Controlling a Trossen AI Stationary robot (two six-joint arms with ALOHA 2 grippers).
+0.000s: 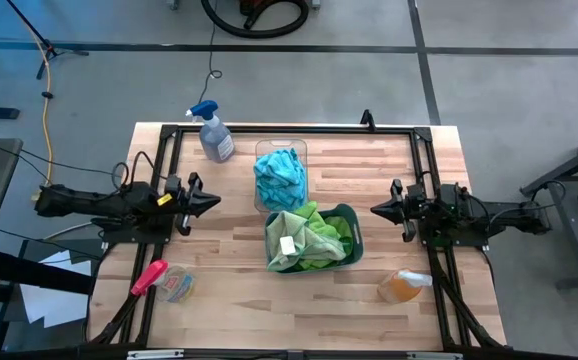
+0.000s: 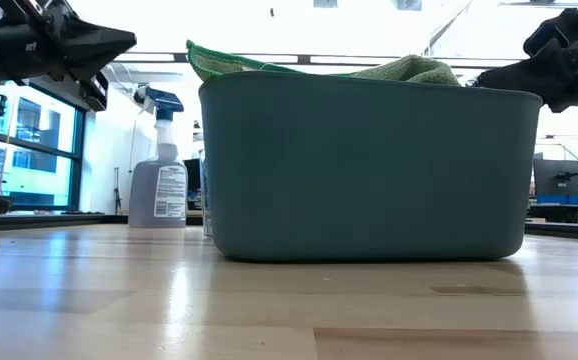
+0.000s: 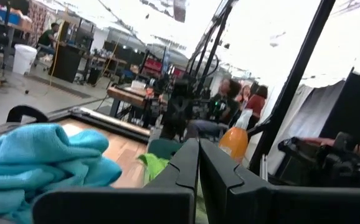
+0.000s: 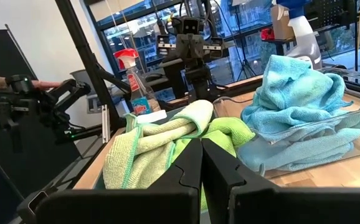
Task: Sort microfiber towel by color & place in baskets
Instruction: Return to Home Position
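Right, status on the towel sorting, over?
Left gripper, right gripper shut, empty. Blue towels in clear bin, green towels in teal bin. Nothing blocking.

High view: even, soft overhead light, wooden table (image 1: 229,300) bright, shadows faint. Low view: hard backlight from windows (image 2: 29,130) & ceiling (image 2: 299,30), upper bkgd blown white; dark teal bin (image 2: 369,170) near side shaded, pale sheen on table. Left wrist view: bkgd washed w/ glare. Right wrist view: daylit, soft shadows.
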